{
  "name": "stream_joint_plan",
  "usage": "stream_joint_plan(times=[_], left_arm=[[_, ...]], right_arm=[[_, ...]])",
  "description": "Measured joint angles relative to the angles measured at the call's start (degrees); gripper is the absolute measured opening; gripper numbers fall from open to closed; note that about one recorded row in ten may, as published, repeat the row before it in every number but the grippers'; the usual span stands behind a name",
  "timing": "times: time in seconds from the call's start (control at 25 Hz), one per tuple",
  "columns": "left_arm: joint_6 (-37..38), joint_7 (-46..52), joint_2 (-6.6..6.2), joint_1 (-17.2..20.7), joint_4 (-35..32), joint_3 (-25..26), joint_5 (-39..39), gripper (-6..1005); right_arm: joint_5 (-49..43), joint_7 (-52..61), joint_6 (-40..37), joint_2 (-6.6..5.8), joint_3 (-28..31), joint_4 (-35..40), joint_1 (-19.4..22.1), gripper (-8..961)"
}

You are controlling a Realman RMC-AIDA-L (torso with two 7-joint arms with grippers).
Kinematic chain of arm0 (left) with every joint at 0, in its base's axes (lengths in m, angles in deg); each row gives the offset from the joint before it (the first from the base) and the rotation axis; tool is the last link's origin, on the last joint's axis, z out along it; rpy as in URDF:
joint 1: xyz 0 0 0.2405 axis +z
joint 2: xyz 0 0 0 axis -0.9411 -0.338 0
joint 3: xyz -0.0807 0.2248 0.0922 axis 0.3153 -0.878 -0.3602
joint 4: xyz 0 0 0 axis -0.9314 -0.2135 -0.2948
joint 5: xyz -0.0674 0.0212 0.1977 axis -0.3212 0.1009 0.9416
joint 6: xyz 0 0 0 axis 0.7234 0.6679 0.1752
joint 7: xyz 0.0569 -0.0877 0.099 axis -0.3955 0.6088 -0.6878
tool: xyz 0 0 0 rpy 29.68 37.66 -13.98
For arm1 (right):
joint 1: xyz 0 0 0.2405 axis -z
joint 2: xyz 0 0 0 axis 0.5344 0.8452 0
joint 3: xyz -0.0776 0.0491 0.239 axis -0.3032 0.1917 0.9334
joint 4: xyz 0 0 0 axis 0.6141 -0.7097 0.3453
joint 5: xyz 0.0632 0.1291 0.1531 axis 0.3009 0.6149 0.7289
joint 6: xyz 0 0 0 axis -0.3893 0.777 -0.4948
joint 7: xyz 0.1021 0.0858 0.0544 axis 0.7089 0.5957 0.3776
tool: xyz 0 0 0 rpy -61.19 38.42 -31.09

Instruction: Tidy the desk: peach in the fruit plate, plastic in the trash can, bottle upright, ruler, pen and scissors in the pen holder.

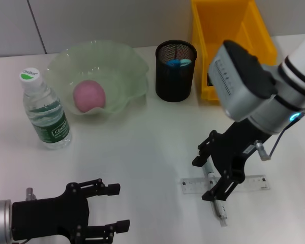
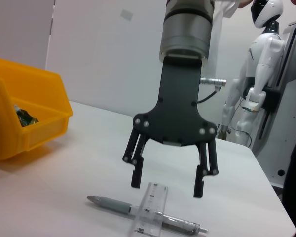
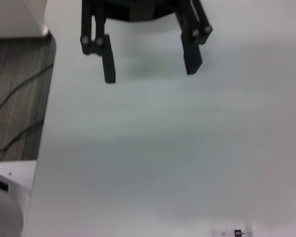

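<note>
Right gripper: hung at about 4 o'clock on the desk, fingers spread wide and holding nothing, poised just above the spot where pen and ruler crossed; the left wrist view showed both fingertips clear of the tabletop.
Pen: lay flat under the right gripper, crossing the ruler, one end sticking out toward 5 o'clock.
Ruler: lay flat on the desk, running 9 to 3 o'clock, partly under the gripper; whether it sat over or under the pen was hard to tell.
Left gripper: sat low at about 7 o'clock, fingers apart and empty, pointing toward 3 o'clock.
Pen holder: stood upright at about 12 o'clock, with blue scissors handles showing inside.
Trash can: stood at 1 o'clock, just beside the pen holder; the left wrist view showed something dark and crumpled in it.
Plate: at 11 o'clock, just beside the pen holder toward 9 o'clock.
Peach: rested inside the plate.
Bottle: stood upright at 9 o'clock, cap on, just beside the plate.
</note>
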Motion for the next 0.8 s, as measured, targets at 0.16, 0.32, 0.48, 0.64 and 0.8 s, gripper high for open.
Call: stream_joint_plan(times=[0.16, 0.32, 0.48, 0.64, 0.8], left_arm=[[-0.2, 0.0, 0.03, 0.0, 0.0, 0.0, 0.0, 799], [-0.6, 0.0, 0.08, 0.1, 0.1, -0.2, 0.0, 799], [-0.9, 0.0, 0.16, 0.1, 0.2, -0.4, 0.0, 799], [-1.1, 0.1, 0.18, 0.2, 0.2, -0.4, 0.0, 799], [-1.5, 0.0, 0.18, 0.3, 0.3, -0.5, 0.0, 798]], right_arm=[[-0.1, 0.2, 2.8, 0.10, -4.5, -0.3, -0.1, 810], [-0.1, 0.4, 5.8, 0.17, -8.4, -1.2, -0.5, 810], [0.1, 0.5, 7.0, 0.19, -9.7, -1.6, -0.6, 808], [0.2, 0.5, 7.7, 0.20, -10.6, -1.8, -0.6, 807], [0.3, 0.6, 8.2, 0.22, -11.1, -2.2, -0.7, 806]])
